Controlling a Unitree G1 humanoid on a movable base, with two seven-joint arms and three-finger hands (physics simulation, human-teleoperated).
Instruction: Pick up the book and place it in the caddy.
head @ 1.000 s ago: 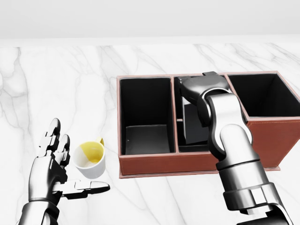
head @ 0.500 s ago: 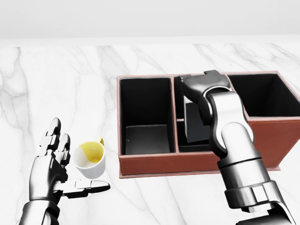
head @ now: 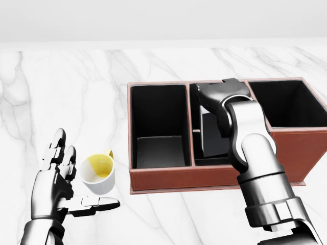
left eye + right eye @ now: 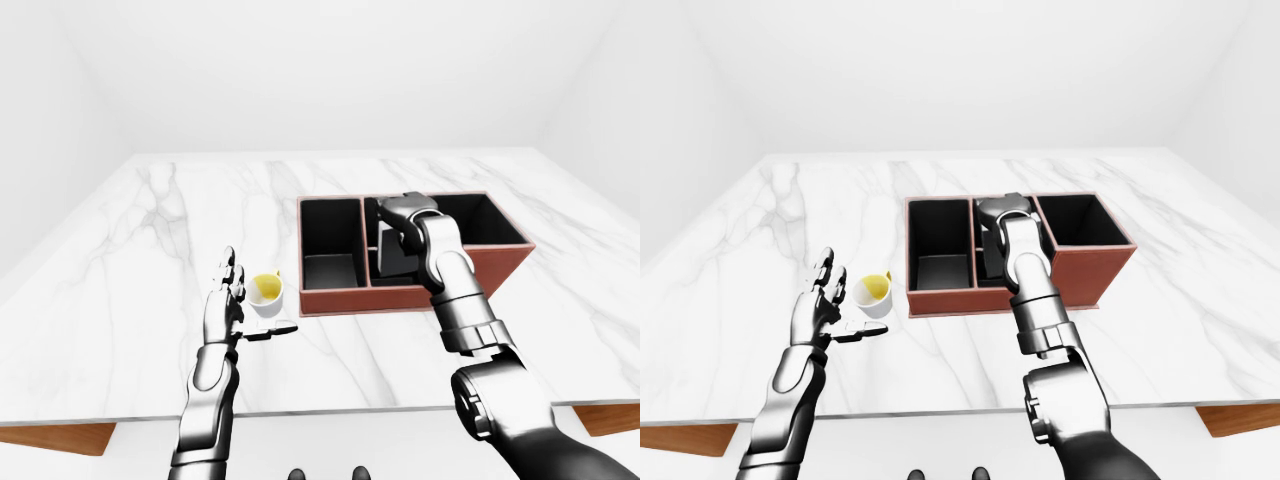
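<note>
I have the book (image 3: pixel 213 133) upright in the caddy's (image 3: pixel 204 176) middle bay, my right hand (image 3: pixel 220 96) on top, grip hidden; left hand (image 3: pixel 57 173) open beside the cup (image 3: pixel 98 172); only release remains, I judge.

Change is slight and confined to the right arm. Over the past second the right hand (image 3: pixel 220 92) shifts a little toward the right of the head view above the caddy's (image 3: pixel 153 178) middle compartment, then comes back slightly left, ending close to where it started. The forearm follows the same small sway. The dark book (image 3: pixel 213 135) standing in that compartment beneath the hand shows no clear displacement; whether the fingers grip it cannot be determined.
</note>
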